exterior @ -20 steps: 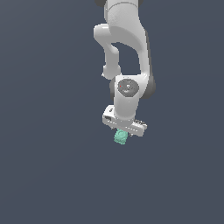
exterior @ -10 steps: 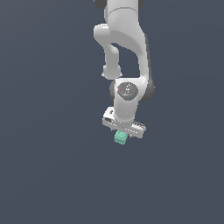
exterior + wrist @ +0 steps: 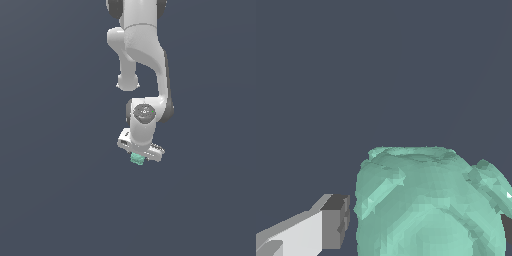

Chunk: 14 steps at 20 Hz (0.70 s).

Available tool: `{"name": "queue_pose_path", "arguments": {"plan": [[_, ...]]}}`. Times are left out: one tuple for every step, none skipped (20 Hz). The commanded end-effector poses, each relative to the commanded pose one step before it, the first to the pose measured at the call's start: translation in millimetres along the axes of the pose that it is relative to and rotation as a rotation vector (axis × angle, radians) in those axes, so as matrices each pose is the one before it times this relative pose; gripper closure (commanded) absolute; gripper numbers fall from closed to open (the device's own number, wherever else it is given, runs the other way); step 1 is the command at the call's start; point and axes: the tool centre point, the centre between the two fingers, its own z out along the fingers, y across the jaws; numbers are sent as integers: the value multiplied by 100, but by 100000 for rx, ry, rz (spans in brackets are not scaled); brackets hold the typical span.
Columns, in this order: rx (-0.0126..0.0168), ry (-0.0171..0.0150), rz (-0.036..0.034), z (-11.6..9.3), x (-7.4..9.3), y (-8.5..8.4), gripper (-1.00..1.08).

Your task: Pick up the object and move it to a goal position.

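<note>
The gripper (image 3: 137, 159) is open around the mint-green lumpy object (image 3: 137, 159), which rests just beneath the white hand, roundish, with no clear long axis or pointing direction.

You're looking at a bare simulator scene, flat slate-grey backdrop on every side; smooth rendered white arm (image 3: 142, 55), faceted shading, no room features

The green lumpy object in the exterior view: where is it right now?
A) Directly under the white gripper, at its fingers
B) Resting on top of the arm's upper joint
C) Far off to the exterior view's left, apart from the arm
A: the green object sits right beneath the gripper, and the wrist view shows it beside a finger.
</note>
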Motion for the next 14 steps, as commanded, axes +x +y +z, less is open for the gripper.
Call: {"name": "queue_pose_path", "arguments": {"plan": [[82,151,5,70,82,-48,108],[0,0,0,0,0,0,108],[0,0,0,0,0,0,108],[0,0,0,0,0,0,108],[0,0,0,0,0,0,108],[0,0,0,0,0,0,108],[0,0,0,0,0,0,108],[0,0,0,0,0,0,108],[0,0,0,0,0,0,108],[0,0,0,0,0,0,108],[70,44,-52,-59,-6,-54,108],[0,0,0,-30,8,17,108],[0,0,0,-89,23,51,108],[0,0,0,-148,39,86,108]]}}
